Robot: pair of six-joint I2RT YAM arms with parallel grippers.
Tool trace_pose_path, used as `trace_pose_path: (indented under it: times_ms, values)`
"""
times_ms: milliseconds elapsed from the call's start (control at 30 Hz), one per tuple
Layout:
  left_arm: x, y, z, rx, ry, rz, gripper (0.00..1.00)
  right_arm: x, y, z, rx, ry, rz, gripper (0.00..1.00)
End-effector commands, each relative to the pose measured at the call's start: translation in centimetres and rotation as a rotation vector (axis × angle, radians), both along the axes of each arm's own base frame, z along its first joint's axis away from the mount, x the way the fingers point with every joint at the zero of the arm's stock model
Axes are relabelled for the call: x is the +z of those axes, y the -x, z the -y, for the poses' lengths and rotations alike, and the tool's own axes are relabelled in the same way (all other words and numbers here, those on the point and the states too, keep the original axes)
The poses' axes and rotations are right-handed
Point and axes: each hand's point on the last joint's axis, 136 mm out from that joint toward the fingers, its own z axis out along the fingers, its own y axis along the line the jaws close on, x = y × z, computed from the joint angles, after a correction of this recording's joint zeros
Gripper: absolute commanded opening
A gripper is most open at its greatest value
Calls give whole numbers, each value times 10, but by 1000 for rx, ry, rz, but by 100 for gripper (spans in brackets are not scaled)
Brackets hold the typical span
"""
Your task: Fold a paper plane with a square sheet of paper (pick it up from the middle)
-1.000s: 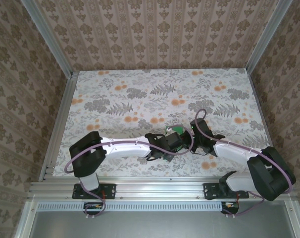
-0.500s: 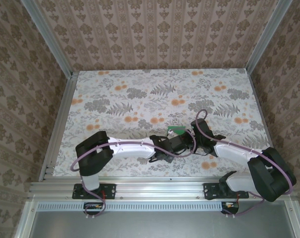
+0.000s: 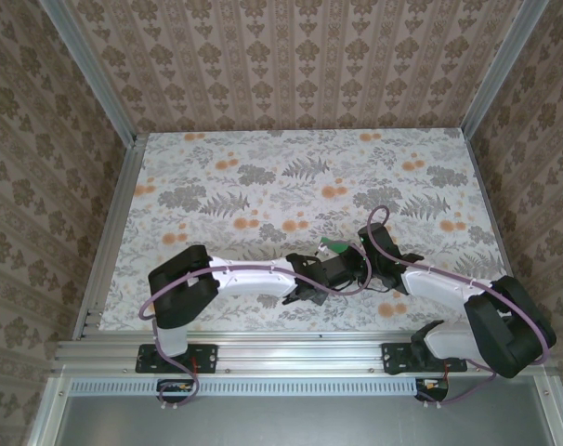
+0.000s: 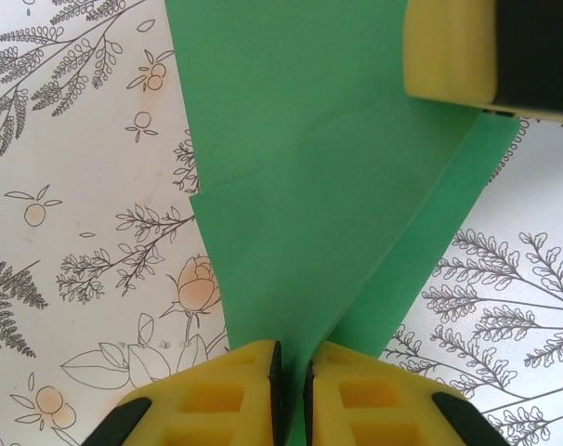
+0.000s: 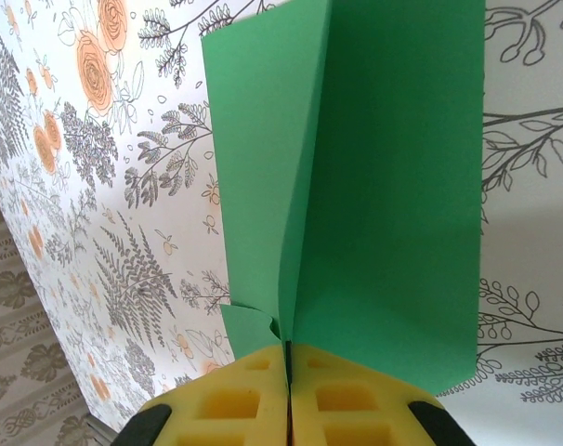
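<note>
Caught between 2 arms low over the floral surface [image 4: 77, 232]: a green sheet of paper [image 4: 300, 186], creased and partly folded, not flat. Gripped from 2 sides.

Left end effector [image 4: 291, 351] with yellow pads drawn almost together, a thin slit between them, pinching the paper where a diagonal fold runs down into the slit. Right end effector [image 5: 288, 351] clamped tight on another edge, pads [image 5: 356, 400] pressed flush with the paper sandwiched between.

From the right wrist, 2 green panels rising away from the pads and meeting along 1 sharp crease. Left panel narrower and angled, right panel broad with a straight side. A small curled corner just beside the left pad.

From the left wrist, 1 yellow pad of the right end effector at the upper right, against the far part of the sheet. A small step in the paper's left edge about halfway down.

From above, both wrists meeting near the front edge of the surface, slightly right of centre, with a small green patch peeking out just beyond them. Impossible to tell whether the sheet touches the surface or hangs just clear of it.
</note>
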Motion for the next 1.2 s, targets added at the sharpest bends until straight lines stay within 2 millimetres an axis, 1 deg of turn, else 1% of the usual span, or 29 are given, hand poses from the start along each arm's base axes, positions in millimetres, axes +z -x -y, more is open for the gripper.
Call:
trace_pose_path:
  times_ms: [0,33,100,200,233,367,467,633,767,900,933,1033,1100,1167]
  values:
    - [0,6,6,-35,-13,6,14,1,1,-1,3,3,-8,10]
    - [0,6,6,-35,-14,6,14,2,1,-2,6,4,-8,10]
    - [-2,6,6,-36,-17,4,11,3,1,-2,14,8,-6,12]
    - [-5,6,4,-30,-24,4,10,5,1,-2,27,16,-1,12]
    - [-5,6,4,-31,-22,2,10,6,1,-1,31,20,2,14]
    - [-5,6,3,-32,-12,2,10,12,1,3,75,63,18,28]
    - [-6,6,2,-41,-10,1,11,14,-2,10,100,103,15,31]
    - [-5,6,2,-68,-13,4,12,16,-11,1,168,92,0,32]
    - [-6,5,-1,-77,-40,7,13,18,-17,-4,205,87,2,27]
    - [-4,4,-4,-66,-25,4,17,23,-19,-4,221,102,10,16]
    - [0,4,-3,-66,-15,2,20,15,-18,-3,223,110,-15,15]
    - [13,4,0,-71,26,5,28,17,-19,-7,218,84,-14,10]
    - [22,4,4,-77,55,9,30,18,-20,-9,207,67,-10,6]
    - [28,4,5,-78,77,15,31,17,-21,-9,194,59,-9,6]
